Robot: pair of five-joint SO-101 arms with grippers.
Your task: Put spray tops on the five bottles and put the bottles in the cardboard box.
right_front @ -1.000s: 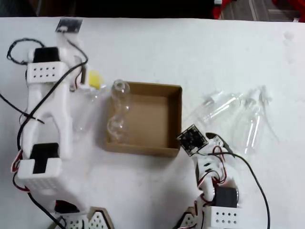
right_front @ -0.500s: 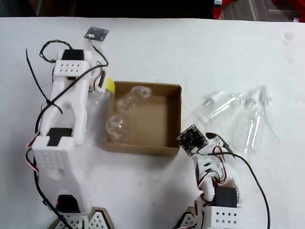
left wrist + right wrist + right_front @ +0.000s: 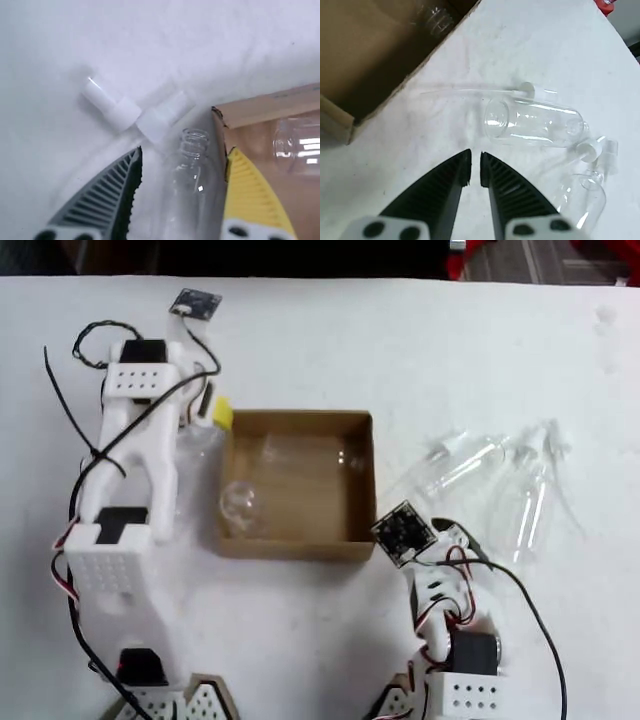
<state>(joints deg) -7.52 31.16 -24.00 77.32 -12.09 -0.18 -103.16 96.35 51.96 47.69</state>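
Note:
My left gripper [image 3: 185, 150] stands open, its grey and yellow fingers on either side of a clear uncapped bottle [image 3: 192, 190] that lies against the outside of the cardboard box [image 3: 295, 543]. In the high view that gripper [image 3: 212, 412] is at the box's far left corner. Two white spray tops [image 3: 107, 102] [image 3: 162, 117] lie on the table just past the bottle's neck. Inside the box lie two clear bottles [image 3: 240, 502] [image 3: 350, 455]. My right gripper [image 3: 475, 167] is shut on nothing, near a lying bottle [image 3: 535, 122] with a loose spray top [image 3: 520, 91].
More clear bottles [image 3: 460, 465] [image 3: 530, 505] and spray tops lie in a loose group right of the box. The right arm [image 3: 440, 585] is folded low at the near side, by the box's near right corner. White table surrounds everything.
The left arm swung toward the box. A bottle that stood at the box's left wall tipped in and rolled to the far right corner. The box slid slightly left. The right arm kept still.

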